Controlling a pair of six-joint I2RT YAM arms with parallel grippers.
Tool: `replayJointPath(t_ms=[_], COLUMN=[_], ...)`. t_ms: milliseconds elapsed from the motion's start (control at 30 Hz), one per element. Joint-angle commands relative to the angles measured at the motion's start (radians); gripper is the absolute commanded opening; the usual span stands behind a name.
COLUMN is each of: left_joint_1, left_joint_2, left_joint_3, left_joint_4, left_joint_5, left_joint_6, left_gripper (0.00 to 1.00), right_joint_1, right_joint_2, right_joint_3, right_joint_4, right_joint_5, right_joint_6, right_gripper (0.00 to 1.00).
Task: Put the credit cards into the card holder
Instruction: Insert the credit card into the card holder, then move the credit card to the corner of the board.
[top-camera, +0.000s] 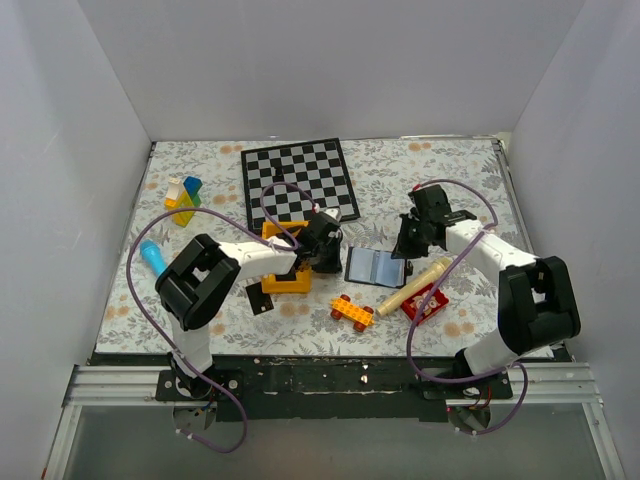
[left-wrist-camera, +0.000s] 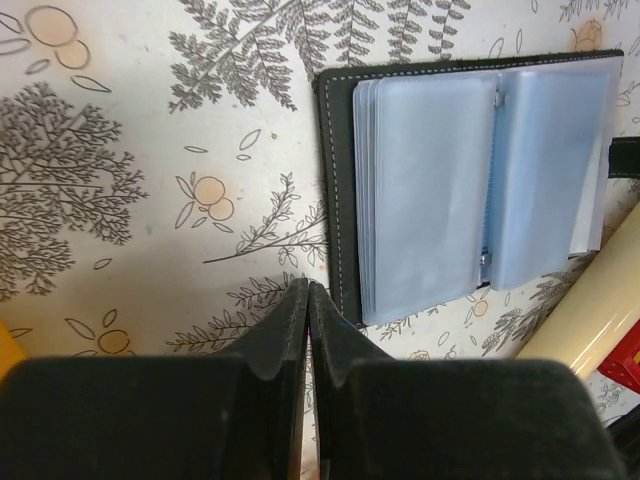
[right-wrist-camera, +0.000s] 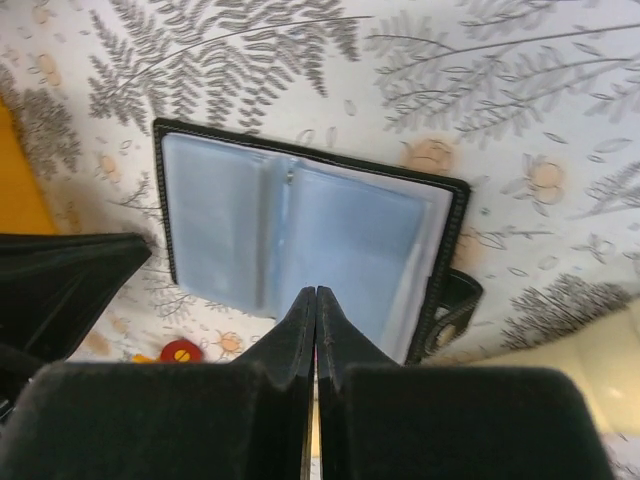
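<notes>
- left gripper (left-wrist-camera: 307, 292) pinched together, empty, just beside the open card holder (left-wrist-camera: 470, 180)
- right gripper (right-wrist-camera: 316, 295) closed too, empty, on the card holder's other side
- card holder lies flat on the surface (top-camera: 450, 170); black card (top-camera: 259, 298) near the yellow block (top-camera: 288, 281)

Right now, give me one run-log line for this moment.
card holder: open, lying flat | left gripper: shut, empty | right gripper: shut, empty

A table (top-camera: 200, 160) in leaf-print cloth carries a chessboard (top-camera: 298, 180), coloured blocks (top-camera: 183, 198), an open card holder (top-camera: 375, 266), a cream cylinder (top-camera: 413, 286), an orange toy brick (top-camera: 352, 311) and a credit card (top-camera: 258, 298).
</notes>
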Motion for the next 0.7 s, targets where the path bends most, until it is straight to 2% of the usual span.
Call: replayJointPath(t_ms=[0,233,467,567,667], left_joint_1=[0.006,0.005,0.019,0.069,0.167], left_joint_2=[-0.04,-0.068,-0.233,-0.325,-0.411], left_joint_3=[0.056,0.06,0.087,0.073,0.011], left_joint_4=[-0.04,-0.02,-0.087,-0.124,-0.135], left_joint_5=[-0.031,0.009,-0.086,-0.099,-0.057], left_joint_6=[0.03,0.034,0.08,0.07,0.024], left_gripper=[0.0,0.0,0.0,0.0,0.01], right_joint_1=[-0.002,0.005,0.009,0.032,0.09], right_joint_2=[0.053,0.067,-0.042,-0.086,-0.096], right_joint_3=[0.007,-0.031,-0.057,-0.047,-0.011], right_joint_4=[0.09,0.127,0.153,0.152,0.136], right_joint_5=[-0.171,-0.165,-0.136,-0.133,-0.13], right_joint_6=[0.003,0.026,0.006,-0.005,-0.018], right_gripper=[0.01,0.01,0.04,0.11,0.15])
